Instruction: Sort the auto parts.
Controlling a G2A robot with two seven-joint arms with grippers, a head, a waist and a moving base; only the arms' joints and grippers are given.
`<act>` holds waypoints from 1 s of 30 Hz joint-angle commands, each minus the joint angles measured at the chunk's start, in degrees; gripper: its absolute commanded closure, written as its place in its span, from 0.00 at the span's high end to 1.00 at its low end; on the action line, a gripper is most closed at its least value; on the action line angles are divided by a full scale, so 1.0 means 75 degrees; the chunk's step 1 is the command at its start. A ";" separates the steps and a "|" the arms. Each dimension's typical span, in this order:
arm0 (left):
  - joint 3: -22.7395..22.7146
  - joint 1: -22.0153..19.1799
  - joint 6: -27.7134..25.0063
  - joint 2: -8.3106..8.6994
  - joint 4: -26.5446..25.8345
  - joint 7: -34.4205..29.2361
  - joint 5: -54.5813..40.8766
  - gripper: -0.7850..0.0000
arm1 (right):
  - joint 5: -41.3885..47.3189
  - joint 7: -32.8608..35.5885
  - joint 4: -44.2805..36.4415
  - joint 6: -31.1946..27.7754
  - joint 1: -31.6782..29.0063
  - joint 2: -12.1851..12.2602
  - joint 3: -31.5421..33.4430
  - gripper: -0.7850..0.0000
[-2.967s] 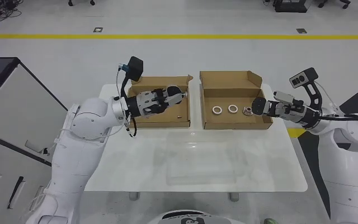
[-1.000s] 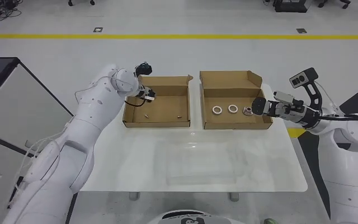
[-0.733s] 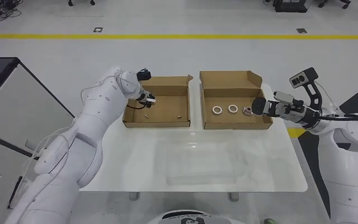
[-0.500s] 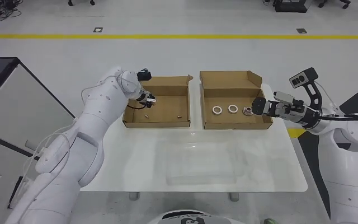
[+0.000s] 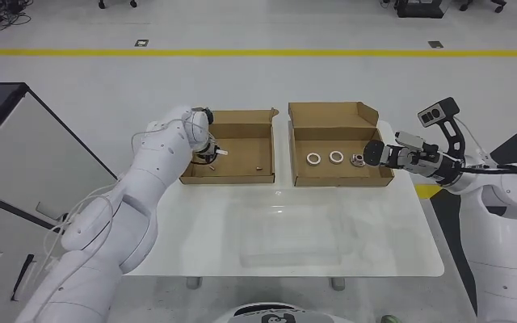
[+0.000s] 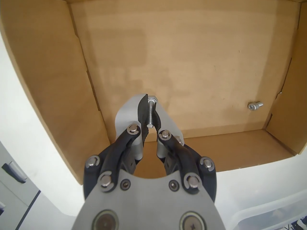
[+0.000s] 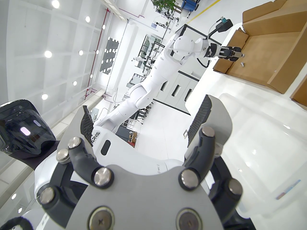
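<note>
My left pincer (image 6: pixel 150 107) has come down at the 8 o'clock corner of the left box (image 6: pixel 182 48), clamped on a bolt (image 6: pixel 150 117). It looks ready to let go. The right pincer (image 7: pixel 146 106) hangs apart at 3 o'clock of the counter (image 5: pixel 323 234).

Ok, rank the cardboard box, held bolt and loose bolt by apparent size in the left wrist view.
Largest: cardboard box. The held bolt looks longer than the loose bolt, but it is nearer the camera, so I leave those two unranked.

A silver threaded bolt (image 6: pixel 150 118) is seen between black pads (image 6: pixel 142 111) in the brown cardboard box (image 6: pixel 182 48). Beside that box, pale rings (image 5: pixel 313 157) are seen in a second brown box (image 5: pixel 331 121), on a white table (image 5: pixel 283 226).
</note>
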 commanded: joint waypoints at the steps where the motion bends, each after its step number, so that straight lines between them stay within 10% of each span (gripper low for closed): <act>1: 0.0024 -0.0012 0.0015 -0.0050 0.0067 0.0015 0.0025 0.00 | 0.0000 0.0000 0.0000 0.0000 0.0000 0.0000 0.0000 1.00; 9: 0.0067 -0.0056 -0.0170 -0.0231 0.0410 -0.0047 0.0000 0.04 | 0.0000 0.0000 0.0000 0.0000 0.0000 0.0000 0.0000 1.00; 15: -0.0022 -0.0154 -0.0450 -0.0309 0.0666 -0.0071 -0.0162 1.00 | 0.0000 0.0000 0.0000 0.0000 0.0000 0.0000 0.0000 1.00; 30: -0.0982 -0.0524 -0.2301 0.0053 0.0732 -0.0308 -0.1419 1.00 | 0.0000 0.0000 0.0000 0.0000 0.0000 0.0000 0.0000 1.00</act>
